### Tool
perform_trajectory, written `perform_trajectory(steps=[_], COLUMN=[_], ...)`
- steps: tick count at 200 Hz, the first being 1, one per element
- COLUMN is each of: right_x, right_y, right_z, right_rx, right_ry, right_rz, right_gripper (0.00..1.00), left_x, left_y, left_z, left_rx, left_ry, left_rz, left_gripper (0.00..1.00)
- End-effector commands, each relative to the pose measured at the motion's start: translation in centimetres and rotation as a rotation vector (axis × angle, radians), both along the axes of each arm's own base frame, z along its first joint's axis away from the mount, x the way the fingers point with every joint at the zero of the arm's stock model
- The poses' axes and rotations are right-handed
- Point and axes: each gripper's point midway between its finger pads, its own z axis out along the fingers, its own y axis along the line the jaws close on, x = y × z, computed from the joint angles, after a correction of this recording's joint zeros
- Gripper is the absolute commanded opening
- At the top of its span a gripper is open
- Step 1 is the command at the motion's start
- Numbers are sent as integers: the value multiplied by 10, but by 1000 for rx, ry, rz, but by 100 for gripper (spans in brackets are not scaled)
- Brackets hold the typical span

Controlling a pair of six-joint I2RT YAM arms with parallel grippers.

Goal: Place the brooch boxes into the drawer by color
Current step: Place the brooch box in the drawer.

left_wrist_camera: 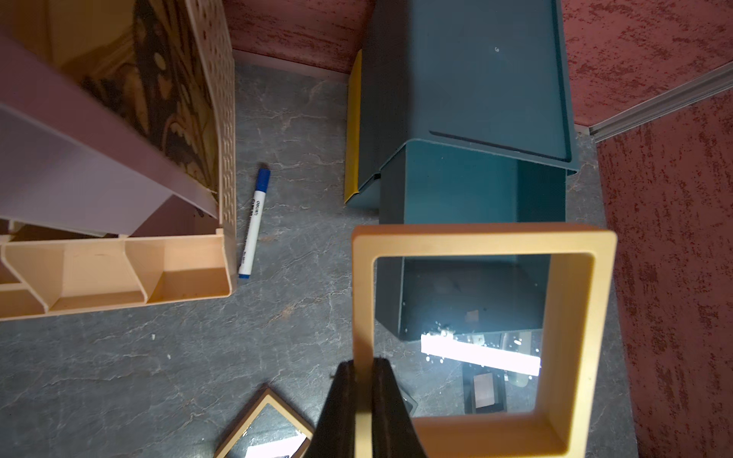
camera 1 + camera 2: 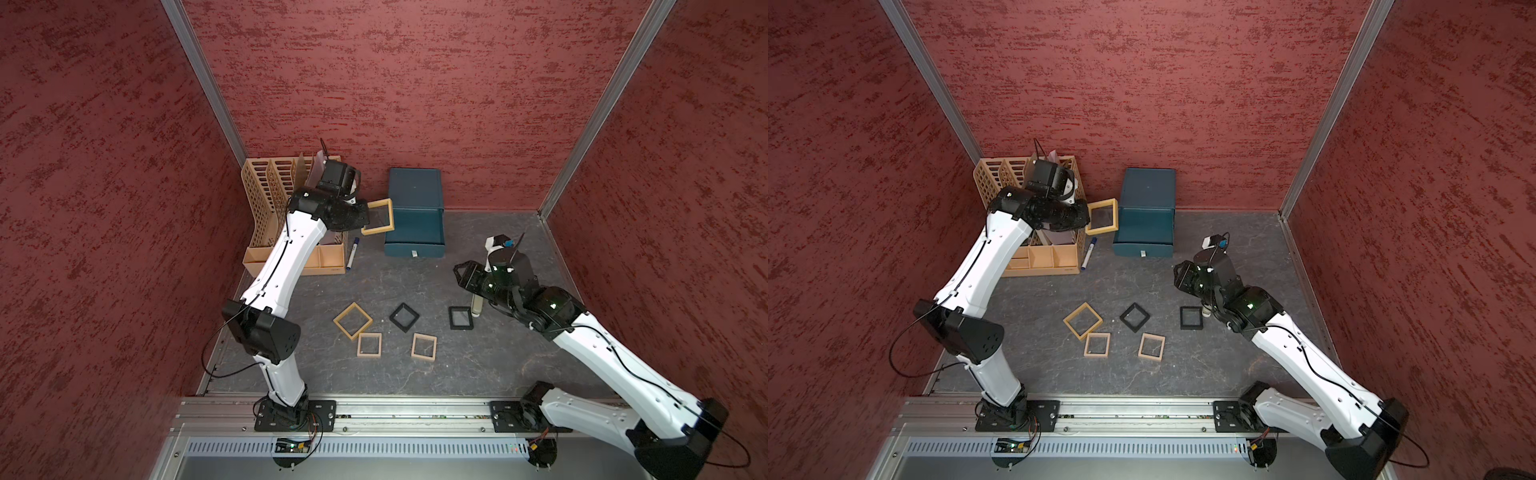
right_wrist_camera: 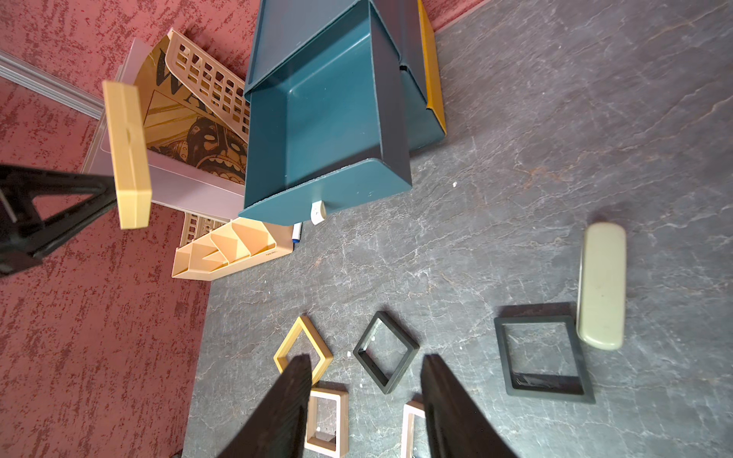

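Left gripper (image 1: 363, 363) was found clenched on one edge of a mustard brooch box (image 1: 484, 240), held clear of the table (image 2: 478, 365) beside the teal chest (image 2: 414, 185), on its file-rack (image 2: 266, 195) side. The chest's top drawer (image 2: 415, 227) stood pulled out. Right gripper (image 3: 367, 357) hung above the table, jaws parted, grasping nothing. Five other brooch boxes (image 2: 423, 356) lay flat, well apart from the chest.

Marker pen (image 1: 250, 230), at 3 o'clock of file rack (image 1: 119, 273): brand "deli", rest too small. Poster (image 3: 186, 119) in rack: "WA", rest cut off.
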Motion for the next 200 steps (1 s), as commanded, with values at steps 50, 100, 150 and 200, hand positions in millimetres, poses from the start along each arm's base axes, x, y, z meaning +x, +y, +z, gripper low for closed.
perform_trajectory(steps=[50,100,150,200], right_x=[-9,-14,-19,-24], right_y=[22,16,25,28], right_z=[3,7,1,-2], right_rx=[-43,-28,1,48], right_ry=[-57,-58,-76,-60], right_rz=[190,172,233,234], right_gripper=[51,51,51,51], left_x=[13,29,44,55], left_y=[-62,-83,-87,-85], left_z=[8,-11,-36,-54], left_rx=[-59,-31,40,96], left_ry=[-1,-2,-4,-2], left_rz=[-128,-141,-134,-106], left_gripper=[0,0,0,0])
